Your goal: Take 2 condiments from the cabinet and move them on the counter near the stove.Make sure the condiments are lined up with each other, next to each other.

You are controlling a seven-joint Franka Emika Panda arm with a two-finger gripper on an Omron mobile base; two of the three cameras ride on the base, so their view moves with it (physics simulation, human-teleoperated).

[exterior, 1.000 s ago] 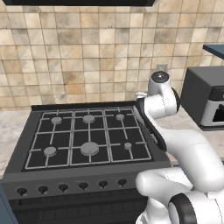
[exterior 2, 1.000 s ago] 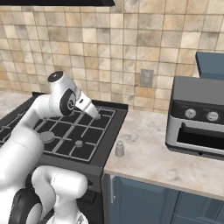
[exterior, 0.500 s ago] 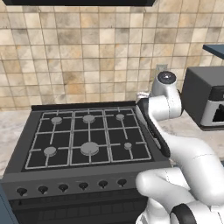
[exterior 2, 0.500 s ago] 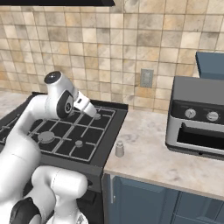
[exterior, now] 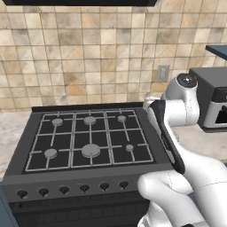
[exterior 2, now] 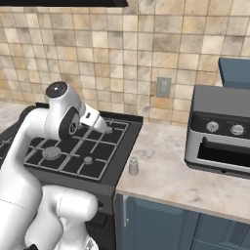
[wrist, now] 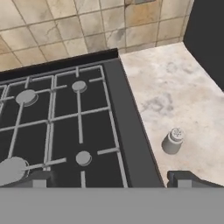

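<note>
A small grey-white shaker (exterior 2: 133, 166) (wrist: 173, 141) with a silvery lid stands upright on the beige counter (exterior 2: 171, 171) (wrist: 175, 87), just right of the black stove (exterior: 88, 137) (exterior 2: 78, 151) (wrist: 65, 118). My gripper (wrist: 111, 179) hovers over the stove's right side, up and left of the shaker and apart from it. It is open, its fingertips (wrist: 183, 177) wide apart with nothing between them. In the right base view the hand (exterior 2: 95, 121) points down toward the rear right burner. A dark blue cabinet corner (exterior 2: 234, 73) (exterior: 217, 49) shows at the upper right.
A grey toaster oven (exterior 2: 222, 132) (exterior: 213, 102) sits on the counter to the right, against the tiled wall. A wall socket (exterior 2: 163, 87) is above the counter. Bare counter lies between the stove's edge and the oven. Blue cupboards (exterior 2: 161, 219) run below.
The arm's upper joint has shifted slightly. The gripper stays open and the shaker has not moved.
</note>
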